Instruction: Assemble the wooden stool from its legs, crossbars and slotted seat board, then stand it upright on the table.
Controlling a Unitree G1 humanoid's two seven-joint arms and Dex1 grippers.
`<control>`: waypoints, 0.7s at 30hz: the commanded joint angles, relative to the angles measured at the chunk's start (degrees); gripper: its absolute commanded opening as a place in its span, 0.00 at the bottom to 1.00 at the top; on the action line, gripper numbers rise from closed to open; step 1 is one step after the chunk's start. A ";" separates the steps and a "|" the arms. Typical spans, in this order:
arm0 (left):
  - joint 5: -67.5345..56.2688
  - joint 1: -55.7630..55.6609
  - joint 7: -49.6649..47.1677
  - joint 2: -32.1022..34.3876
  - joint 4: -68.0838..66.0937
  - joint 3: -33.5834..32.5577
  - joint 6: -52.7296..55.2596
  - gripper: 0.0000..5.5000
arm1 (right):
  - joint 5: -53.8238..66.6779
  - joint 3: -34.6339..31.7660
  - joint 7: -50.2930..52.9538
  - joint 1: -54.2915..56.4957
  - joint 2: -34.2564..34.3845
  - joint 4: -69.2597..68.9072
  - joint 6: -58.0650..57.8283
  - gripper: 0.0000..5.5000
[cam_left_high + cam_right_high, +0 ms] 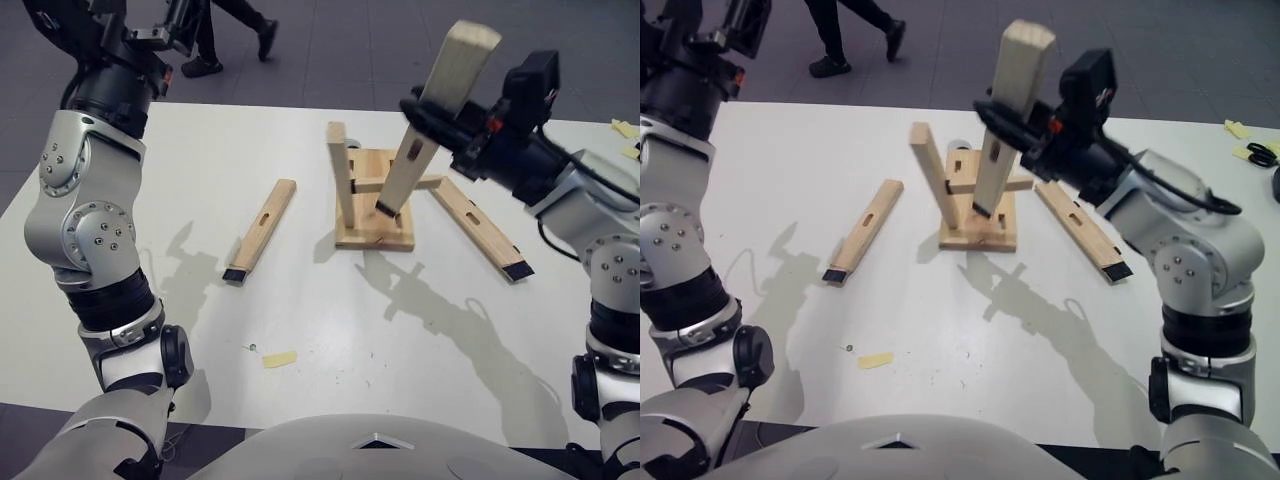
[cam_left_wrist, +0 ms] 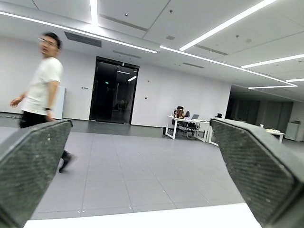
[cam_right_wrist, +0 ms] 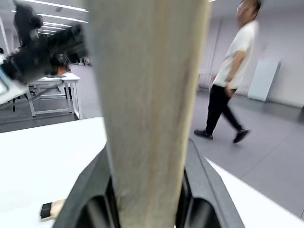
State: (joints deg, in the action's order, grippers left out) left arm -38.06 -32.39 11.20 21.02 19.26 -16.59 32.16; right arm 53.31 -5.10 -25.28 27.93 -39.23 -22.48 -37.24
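Note:
The slotted seat board [image 1: 375, 232] lies flat at the table's far middle. One wooden leg [image 1: 342, 172] stands in it, leaning, with a crossbar [image 1: 372, 185] running off its side. My right gripper [image 1: 432, 118] is shut on a second leg [image 1: 430, 110], held tilted with its black-tipped foot [image 1: 386, 209] just above the board. That leg [image 3: 149, 109] rises between the gripper's fingers in the right wrist view. Two loose legs lie on the table: one [image 1: 261, 228] left of the board, one [image 1: 482, 230] right of it. My left gripper [image 2: 142, 161] is raised at the far left, open, holding nothing.
A yellow scrap [image 1: 279, 358] and a tiny green bit [image 1: 251, 347] lie on the white table [image 1: 300, 330] near its front. More yellow scraps [image 1: 622, 128] sit at the far right corner, with scissors [image 1: 1264, 153] beside them. Floor lies beyond the far edge.

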 commanded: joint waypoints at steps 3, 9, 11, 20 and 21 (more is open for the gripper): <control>-6.02 0.88 14.46 0.85 2.13 7.12 1.58 0.98 | 18.48 -11.17 3.59 5.80 4.09 5.13 -5.20 0.19; -3.03 -4.93 29.21 3.53 -6.85 16.48 1.48 0.98 | 15.05 -15.19 4.13 10.72 0.76 12.35 -3.99 0.19; -0.74 -7.16 33.67 3.73 -11.42 19.38 0.35 0.98 | 10.87 -14.83 4.47 11.56 0.57 14.32 -2.43 0.19; 9.33 -14.38 48.91 3.32 -32.65 26.65 -4.83 0.98 | -11.82 -9.83 10.26 3.76 5.58 16.62 7.62 0.19; 9.12 -14.78 50.97 3.23 -33.61 27.03 -3.97 0.98 | -12.79 -10.22 11.07 2.05 6.40 15.87 7.99 0.19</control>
State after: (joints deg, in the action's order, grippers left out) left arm -29.39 -45.02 57.17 23.76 -11.64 9.06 27.35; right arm 44.12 -15.39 -15.89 34.16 -34.93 -5.41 -31.21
